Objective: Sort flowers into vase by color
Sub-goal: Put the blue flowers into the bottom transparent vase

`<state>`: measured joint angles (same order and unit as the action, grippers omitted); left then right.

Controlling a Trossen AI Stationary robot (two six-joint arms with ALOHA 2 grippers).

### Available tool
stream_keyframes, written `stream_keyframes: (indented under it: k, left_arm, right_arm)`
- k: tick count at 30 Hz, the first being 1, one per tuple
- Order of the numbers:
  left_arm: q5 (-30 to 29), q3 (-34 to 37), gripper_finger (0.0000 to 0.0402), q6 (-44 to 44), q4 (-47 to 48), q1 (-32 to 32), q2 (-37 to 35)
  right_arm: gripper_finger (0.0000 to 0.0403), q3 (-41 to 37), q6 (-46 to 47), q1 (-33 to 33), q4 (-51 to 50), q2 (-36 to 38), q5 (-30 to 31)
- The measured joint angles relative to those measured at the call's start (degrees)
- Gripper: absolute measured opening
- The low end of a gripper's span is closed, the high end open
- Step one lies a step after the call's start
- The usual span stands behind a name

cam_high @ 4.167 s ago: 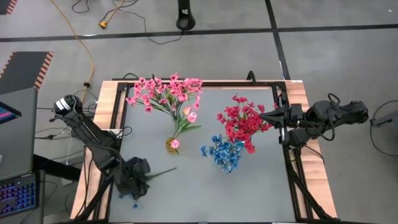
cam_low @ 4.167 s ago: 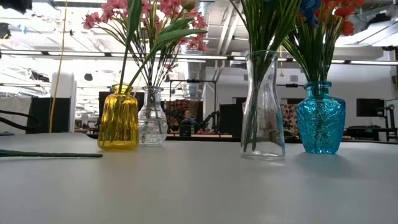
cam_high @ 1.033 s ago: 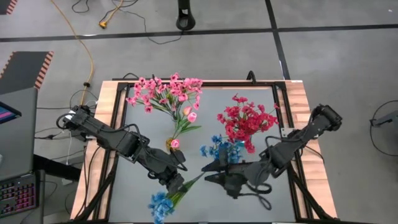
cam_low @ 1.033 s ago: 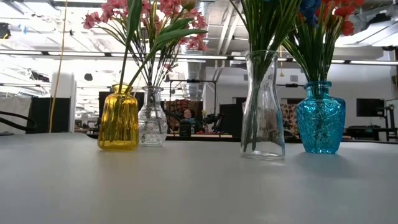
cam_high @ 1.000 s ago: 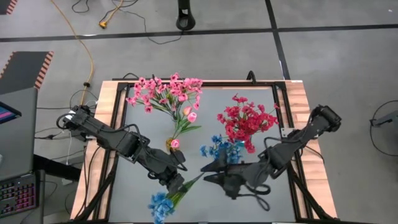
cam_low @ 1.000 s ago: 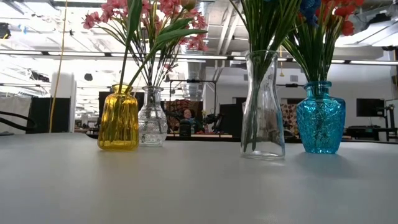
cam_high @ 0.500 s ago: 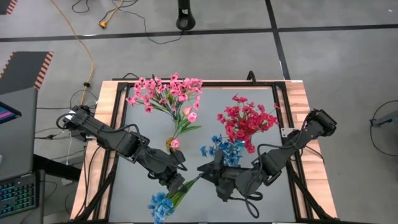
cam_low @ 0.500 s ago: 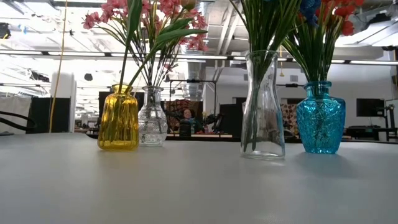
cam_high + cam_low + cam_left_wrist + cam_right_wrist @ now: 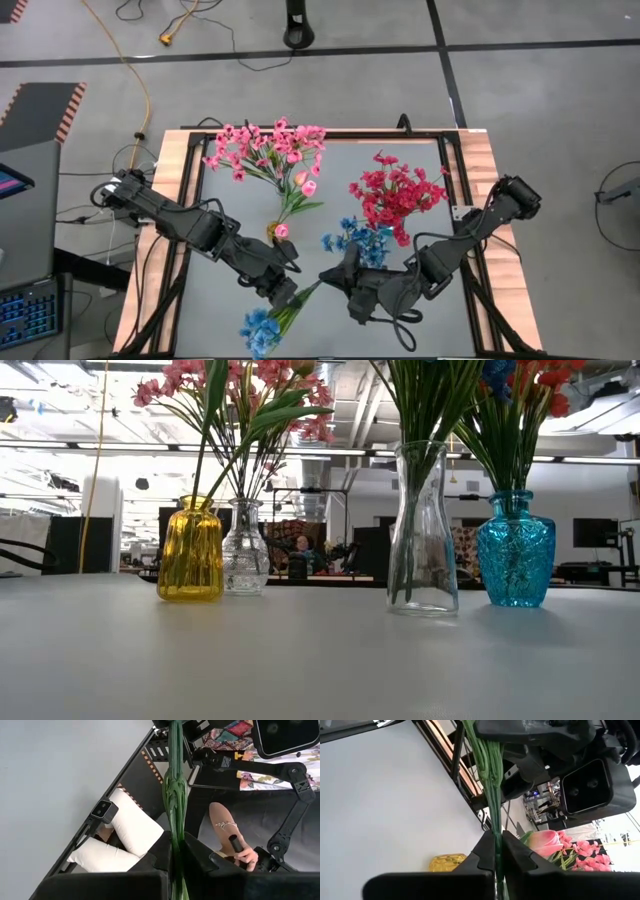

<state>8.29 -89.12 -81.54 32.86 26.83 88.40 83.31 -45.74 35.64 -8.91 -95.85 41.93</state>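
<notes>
A blue flower sprig (image 9: pixel 258 328) is held up slanted near the table's front edge, blossoms toward the near left, green stem running up toward the right. My left gripper (image 9: pixel 284 296) is shut on the stem's middle. My right gripper (image 9: pixel 326 280), reaching in from the right, is shut on the stem's free end. Four vases stand in the table's middle: a yellow one (image 9: pixel 190 550), a small clear one (image 9: pixel 243 548) with light pink flowers (image 9: pixel 265 148), a tall clear one (image 9: pixel 422 530) with blue flowers (image 9: pixel 355 245), and a blue one (image 9: pixel 514 550) with red flowers (image 9: pixel 395 195). Neither gripper shows in the low view. My left gripper pinches the bundled green stem (image 9: pixel 176 827) between its two fingers, about midway, just past the leaves and blossoms. The stem runs on straight out beyond the fingertips (image 9: pixel 189 842), along them. My right gripper pinches the same stem near its free end (image 9: pixel 495 822) between its two fingers (image 9: pixel 487 842). It comes level from the table's right side. The stem continues past the fingertips toward my left gripper.
The vases and their bouquets fill the table's middle and far half, just beyond both grippers. A black frame and wooden rails (image 9: pixel 172 170) border the table. Grey tabletop (image 9: pixel 320 660) lies in front of the vases.
My right gripper has moved toward the table's left, up to the stem's free end, and has shut on it. My left gripper and the sprig have moved up and toward the table's right.
</notes>
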Motion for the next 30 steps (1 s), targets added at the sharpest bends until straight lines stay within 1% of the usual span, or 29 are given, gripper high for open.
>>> stream_keyframes:
  k: [3,8,11,16,19,23,27,30]
  left_arm:
    - [-1.2,0.0,0.0010,0.7,0.1,0.0,0.0]
    - [-2.3,0.0,0.0018,6.6,0.2,0.1,0.0]
    - [-2.7,0.0,0.0040,9.0,0.2,0.1,0.0]
    - [-4.3,0.0,0.0097,14.2,0.2,0.0,0.1]
    - [-5.6,0.0,0.0131,20.0,0.0,-0.1,0.1]
    - [-4.3,0.0,0.0162,31.6,-1.2,-0.7,0.0]
    - [-4.5,0.0,0.0169,38.0,-3.5,-0.7,-0.5]
    - [-4.2,-0.1,0.0169,42.1,-4.1,-0.7,-1.5]
  right_arm:
    - [0.0038,0.0,-0.2,0.0,0.0,0.0,0.0]
    - [0.0046,0.0,-1.3,0.3,0.1,0.0,0.3]
    - [0.0046,0.0,-1.3,0.5,0.2,0.0,0.3]
    - [0.0044,0.0,-1.0,1.0,0.1,0.2,0.3]
    - [0.0044,0.0,-0.8,1.3,0.1,0.7,0.2]
    - [0.0044,0.0,-0.8,2.0,-0.1,1.8,0.3]
    - [0.0044,0.0,-0.6,2.9,-0.7,2.8,0.3]
    - [0.0044,0.0,1.7,3.4,-1.0,3.8,0.2]
